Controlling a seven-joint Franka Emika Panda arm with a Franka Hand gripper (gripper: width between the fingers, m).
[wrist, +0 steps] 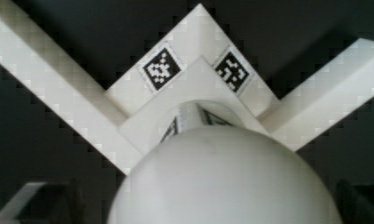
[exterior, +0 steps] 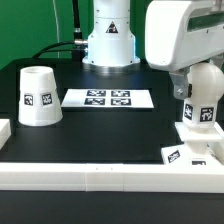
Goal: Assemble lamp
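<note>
The white bulb [exterior: 203, 98] stands upright on the squat tagged base [exterior: 190, 140] at the exterior view's right. In the wrist view the bulb [wrist: 228, 165] fills the middle, and the base [wrist: 198, 62] shows two tags beyond it. My gripper [exterior: 198, 92] hangs over the bulb, with a grey finger [exterior: 177, 92] a little apart from the bulb's side. The jaws stand open with the bulb between them. The cone-shaped shade [exterior: 40, 97] rests wide end down at the exterior view's left, far from the gripper.
The base sits pushed into the corner where two long white rail blocks [wrist: 59, 85] meet. One rail [exterior: 100, 176] runs along the table's front. The marker board [exterior: 108, 99] lies flat at the middle, in front of the arm's pedestal [exterior: 108, 45].
</note>
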